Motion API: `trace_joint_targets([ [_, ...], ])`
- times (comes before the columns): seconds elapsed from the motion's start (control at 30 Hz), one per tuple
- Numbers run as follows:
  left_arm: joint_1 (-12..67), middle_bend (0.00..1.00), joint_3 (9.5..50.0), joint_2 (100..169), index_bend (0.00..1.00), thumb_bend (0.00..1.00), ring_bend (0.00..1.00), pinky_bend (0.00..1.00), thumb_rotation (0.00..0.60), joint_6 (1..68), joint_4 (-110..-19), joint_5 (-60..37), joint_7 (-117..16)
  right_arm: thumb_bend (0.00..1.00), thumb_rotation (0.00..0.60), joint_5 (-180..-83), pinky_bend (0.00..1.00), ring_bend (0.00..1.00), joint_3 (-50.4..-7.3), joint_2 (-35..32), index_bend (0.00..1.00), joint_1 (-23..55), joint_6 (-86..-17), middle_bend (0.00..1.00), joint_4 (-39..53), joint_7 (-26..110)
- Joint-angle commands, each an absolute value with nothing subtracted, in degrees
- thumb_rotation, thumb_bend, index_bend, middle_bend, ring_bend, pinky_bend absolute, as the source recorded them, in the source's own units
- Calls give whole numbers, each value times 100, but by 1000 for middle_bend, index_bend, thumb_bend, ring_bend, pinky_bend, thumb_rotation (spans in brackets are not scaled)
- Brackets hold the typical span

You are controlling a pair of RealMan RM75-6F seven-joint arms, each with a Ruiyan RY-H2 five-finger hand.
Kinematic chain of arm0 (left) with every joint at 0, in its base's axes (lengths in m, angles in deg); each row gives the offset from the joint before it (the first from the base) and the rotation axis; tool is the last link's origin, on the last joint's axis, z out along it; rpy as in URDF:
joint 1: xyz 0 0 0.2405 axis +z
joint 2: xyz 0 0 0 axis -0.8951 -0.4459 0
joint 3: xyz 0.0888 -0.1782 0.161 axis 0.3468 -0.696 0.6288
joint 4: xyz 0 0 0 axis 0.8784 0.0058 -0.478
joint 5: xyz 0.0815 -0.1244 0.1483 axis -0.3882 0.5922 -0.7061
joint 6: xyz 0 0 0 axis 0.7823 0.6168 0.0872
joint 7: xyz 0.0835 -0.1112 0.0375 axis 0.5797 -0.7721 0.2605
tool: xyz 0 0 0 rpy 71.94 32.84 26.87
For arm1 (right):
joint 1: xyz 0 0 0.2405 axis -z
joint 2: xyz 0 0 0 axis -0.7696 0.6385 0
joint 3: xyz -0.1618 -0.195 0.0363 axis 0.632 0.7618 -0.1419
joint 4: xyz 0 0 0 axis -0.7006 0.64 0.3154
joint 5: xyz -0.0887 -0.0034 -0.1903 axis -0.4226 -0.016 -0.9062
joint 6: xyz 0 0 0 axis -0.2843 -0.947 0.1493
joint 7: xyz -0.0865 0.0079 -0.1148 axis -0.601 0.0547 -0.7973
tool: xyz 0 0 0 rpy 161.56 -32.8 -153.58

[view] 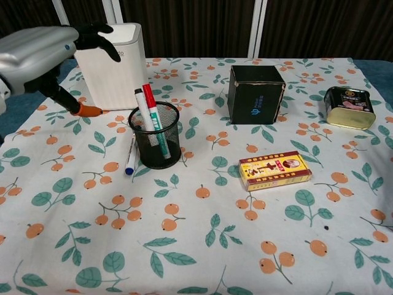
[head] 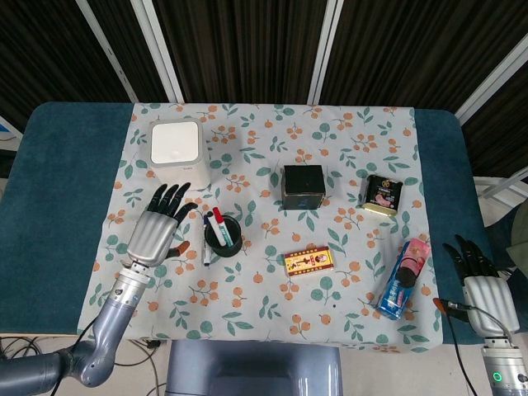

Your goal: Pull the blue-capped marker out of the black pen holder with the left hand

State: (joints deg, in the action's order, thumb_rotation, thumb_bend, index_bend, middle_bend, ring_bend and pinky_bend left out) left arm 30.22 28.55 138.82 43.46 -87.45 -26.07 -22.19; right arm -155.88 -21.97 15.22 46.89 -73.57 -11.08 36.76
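The blue-capped marker (head: 205,248) (view: 130,156) lies flat on the patterned cloth just left of the black mesh pen holder (head: 223,236) (view: 155,136), blue cap toward the front edge. A red-capped marker (view: 147,100) and a black-capped one still stand in the holder. My left hand (head: 157,231) (view: 43,52) hovers left of the holder with its fingers spread, holding nothing and apart from the marker. At the front right corner my right hand (head: 483,289) stays with fingers spread, empty.
A white box (head: 176,153) (view: 113,61) stands behind my left hand. A black box (head: 303,186), a gold tin (head: 382,195), a red-and-yellow packet (head: 308,261) and a blue box (head: 404,279) lie to the right.
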Motion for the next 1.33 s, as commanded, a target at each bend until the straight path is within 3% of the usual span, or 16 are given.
trace_joint_targets([
  [0.03, 3170, 0, 2928, 13516, 239, 138, 0, 0, 600, 4537, -9172, -2830, -2224, 161, 600, -15583, 206, 16, -2197, 1518, 139, 4692, -7358, 0, -1111, 3664],
  [0.33, 3884, 0, 3211, 12687, 239, 155, 0, 0, 600, 5369, -9826, -2999, -1915, 161, 600, -15583, 206, 16, -2203, 1524, 139, 4692, -7365, 0, -1105, 3677],
  [0.47, 4338, 0, 3483, 12346, 239, 156, 0, 0, 600, 5793, -9852, -3224, -2208, 161, 600, -15602, 206, 16, -2204, 1507, 139, 4701, -7400, 0, -1104, 3666],
  [0.73, 5101, 0, 4069, 11780, 234, 158, 0, 0, 600, 5951, -9424, -3269, -3543, 161, 600, -15648, 206, 16, -2203, 1500, 139, 4700, -7429, 0, -1076, 3695],
  [0.97, 5478, 0, 4130, 11914, 219, 159, 0, 0, 600, 6164, -8648, -3462, -4529, 162, 600, -15665, 206, 16, -2204, 1483, 138, 4706, -7455, 0, -1065, 3691],
  [1.33, 5617, 0, 4000, 11890, 190, 158, 0, 0, 600, 6018, -8753, -3346, -4223, 161, 600, -15731, 205, 16, -2191, 1475, 138, 4701, -7481, 0, -1025, 3723],
])
